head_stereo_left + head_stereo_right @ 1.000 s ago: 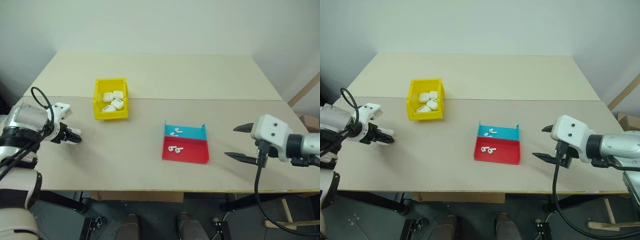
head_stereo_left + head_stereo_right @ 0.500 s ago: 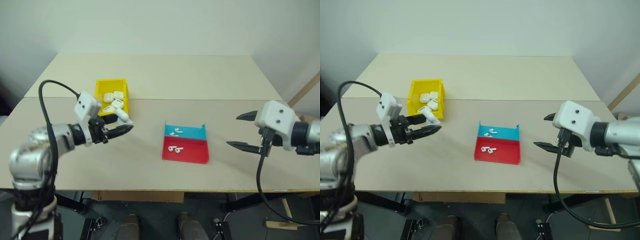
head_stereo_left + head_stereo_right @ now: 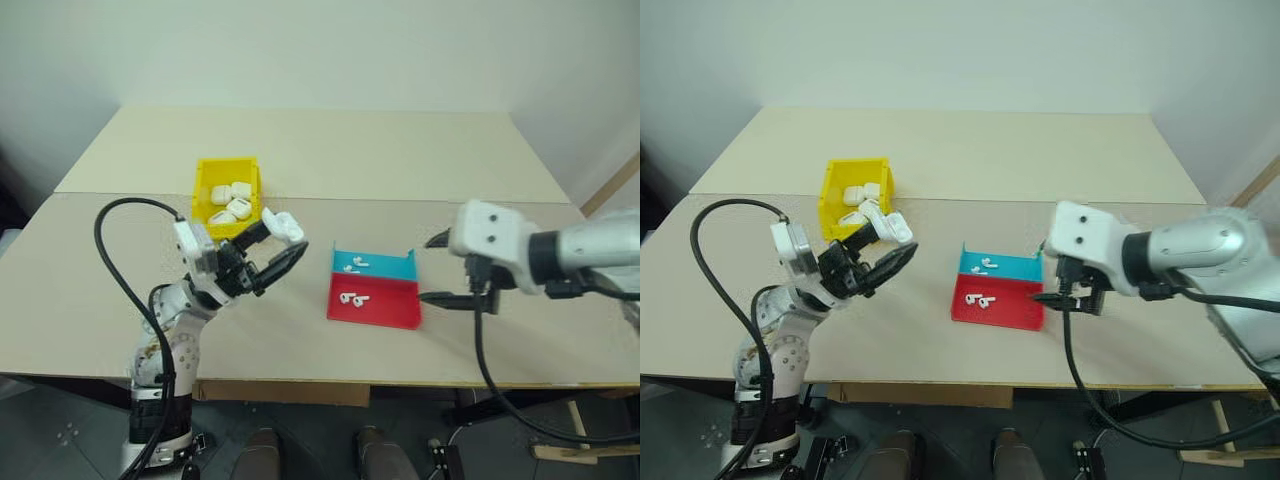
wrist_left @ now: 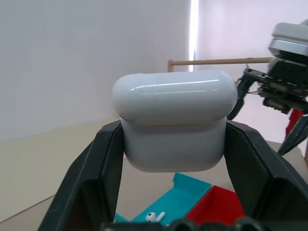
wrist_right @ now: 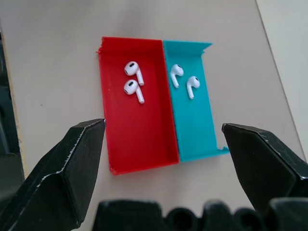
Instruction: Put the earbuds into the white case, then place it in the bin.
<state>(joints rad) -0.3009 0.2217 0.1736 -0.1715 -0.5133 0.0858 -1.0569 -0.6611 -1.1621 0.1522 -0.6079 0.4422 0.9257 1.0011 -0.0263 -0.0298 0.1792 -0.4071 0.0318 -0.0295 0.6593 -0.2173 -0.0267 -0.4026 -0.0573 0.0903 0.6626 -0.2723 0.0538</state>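
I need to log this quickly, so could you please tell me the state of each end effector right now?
Left end effector: shut on the case.
Right end effector: open, holding nothing, above the tray.

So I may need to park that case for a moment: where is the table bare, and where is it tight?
Bare: the table behind the yellow bin, and the front strip ahead of the red-and-cyan tray. Tight: between bin and tray, where the left gripper holds the white case; the open right gripper hangs at the tray's right.
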